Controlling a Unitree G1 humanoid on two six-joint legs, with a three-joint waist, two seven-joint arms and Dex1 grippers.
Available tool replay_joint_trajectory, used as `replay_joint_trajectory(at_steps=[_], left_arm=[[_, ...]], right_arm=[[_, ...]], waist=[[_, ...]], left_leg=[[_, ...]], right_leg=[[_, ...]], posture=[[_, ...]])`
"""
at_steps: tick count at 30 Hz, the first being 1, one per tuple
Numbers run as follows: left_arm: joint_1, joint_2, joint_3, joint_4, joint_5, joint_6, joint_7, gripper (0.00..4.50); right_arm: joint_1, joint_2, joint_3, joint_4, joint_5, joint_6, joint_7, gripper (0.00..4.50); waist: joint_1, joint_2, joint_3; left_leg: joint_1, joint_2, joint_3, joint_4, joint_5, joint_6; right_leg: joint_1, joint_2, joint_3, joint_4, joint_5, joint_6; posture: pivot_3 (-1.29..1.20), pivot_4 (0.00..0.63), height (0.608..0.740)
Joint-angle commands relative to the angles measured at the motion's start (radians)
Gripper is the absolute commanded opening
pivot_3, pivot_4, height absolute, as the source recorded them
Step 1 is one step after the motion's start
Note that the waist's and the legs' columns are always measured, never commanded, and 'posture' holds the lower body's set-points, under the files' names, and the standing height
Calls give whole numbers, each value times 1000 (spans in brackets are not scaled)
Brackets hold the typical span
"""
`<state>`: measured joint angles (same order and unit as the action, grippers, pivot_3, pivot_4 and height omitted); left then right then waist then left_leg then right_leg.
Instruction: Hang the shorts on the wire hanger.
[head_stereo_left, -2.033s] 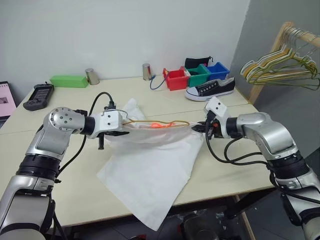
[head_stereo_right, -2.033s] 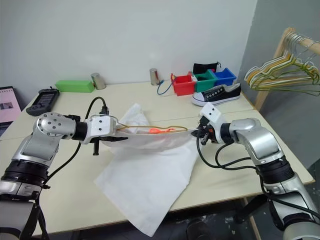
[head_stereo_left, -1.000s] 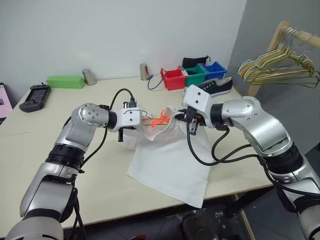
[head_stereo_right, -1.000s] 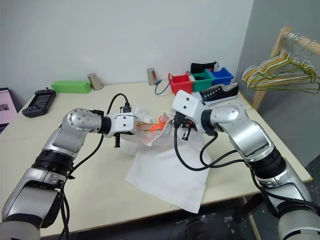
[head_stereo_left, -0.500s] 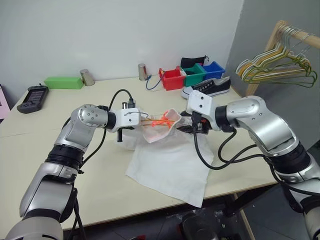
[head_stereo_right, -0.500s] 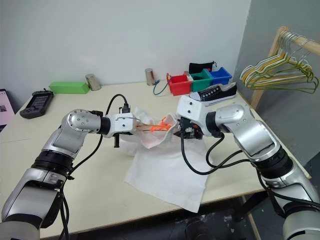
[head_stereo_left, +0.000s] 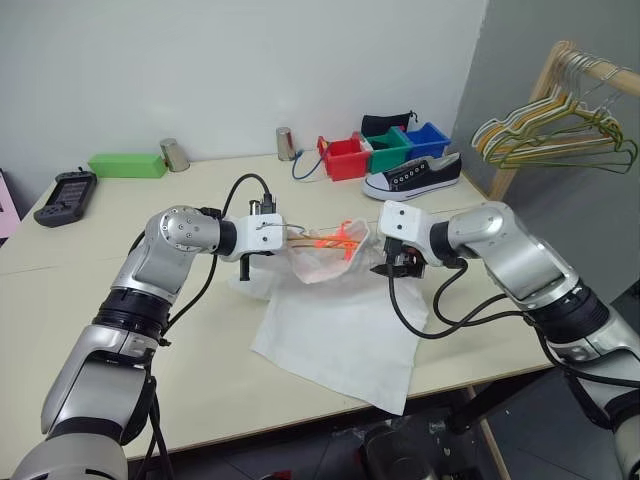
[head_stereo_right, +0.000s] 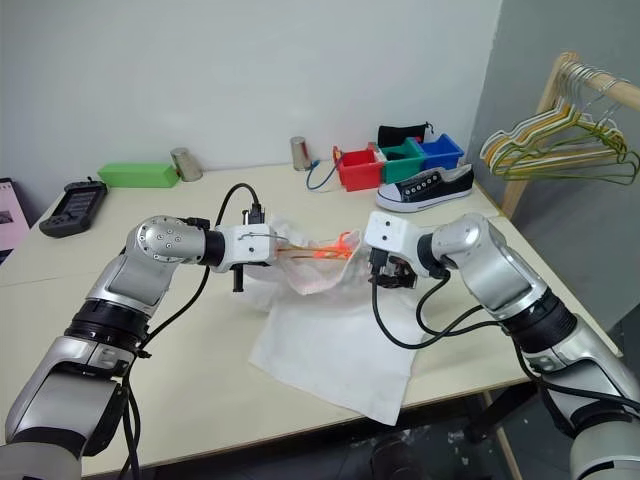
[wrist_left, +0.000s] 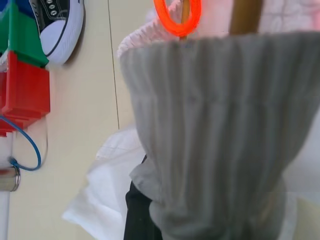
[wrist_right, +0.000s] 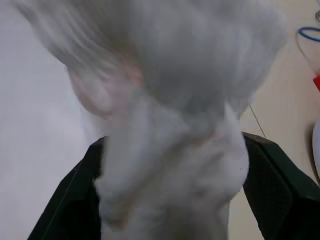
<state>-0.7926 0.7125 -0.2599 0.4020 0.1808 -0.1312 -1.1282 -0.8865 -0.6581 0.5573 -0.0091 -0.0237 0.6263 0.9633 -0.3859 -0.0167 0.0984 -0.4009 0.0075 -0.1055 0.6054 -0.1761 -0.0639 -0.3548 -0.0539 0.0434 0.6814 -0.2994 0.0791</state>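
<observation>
Released by the open right gripper (wrist_right: 170, 165), shorts (head_stereo_left: 335, 330) sag from the closed left gripper (head_stereo_left: 272, 238), apparently pinching the waistband.

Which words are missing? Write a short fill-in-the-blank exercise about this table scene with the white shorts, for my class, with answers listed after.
1. The drawstring on the white shorts is coloured ____.
2. The black-and-white shoe stands just in front of the red, green and ____ bins.
3. The left gripper is shut on the shorts' ____.
4. The bunch of hangers hangs from a ____ rack.

Missing words: orange; blue; waistband; wooden
</observation>
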Motion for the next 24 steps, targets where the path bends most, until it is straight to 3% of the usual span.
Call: replay_joint_trajectory(at_steps=[1, 4, 7, 20, 24], left_arm=[[-15, 11, 21, -61, -14, 14, 3, 0], [-9, 15, 24, -78, -14, 25, 5, 0], [1, 24, 28, -94, -14, 35, 7, 0], [-22, 22, 30, -88, -6, 31, 19, 0], [-30, 23, 27, -76, -2, 21, 23, 0]], right_arm=[[-54, 9, 30, 76, -103, -143, 1, 3545], [-62, 27, 32, 140, -143, -204, -6, 3545], [-64, 46, 14, 179, -162, -242, -9, 3107], [-46, 61, -10, 241, -221, -338, 1, 58], [-43, 61, -19, 249, -228, -347, 3, 58]], waist=[[0, 0, 0], [1, 0, 0], [4, 0, 0], [28, 0, 0], [26, 0, 0]], left_leg=[[0, 0, 0, 0, 0, 0], [0, 0, 0, 0, 0, 0], [0, 0, 0, 0, 0, 0], [1, -1, -1, 0, 0, 0], [1, -1, -1, 0, 0, 0]], right_leg=[[0, 0, 0, 0, 0, 0], [0, 0, 0, 0, 0, 0], [1, 0, 0, 0, 0, 0], [1, 0, 0, 0, 0, 0], [1, 0, 0, 0, 0, 0]], posture=[[-292, 26, 740], [-280, 23, 740], [-277, 22, 740], [-274, 12, 740], [-277, 7, 740]])
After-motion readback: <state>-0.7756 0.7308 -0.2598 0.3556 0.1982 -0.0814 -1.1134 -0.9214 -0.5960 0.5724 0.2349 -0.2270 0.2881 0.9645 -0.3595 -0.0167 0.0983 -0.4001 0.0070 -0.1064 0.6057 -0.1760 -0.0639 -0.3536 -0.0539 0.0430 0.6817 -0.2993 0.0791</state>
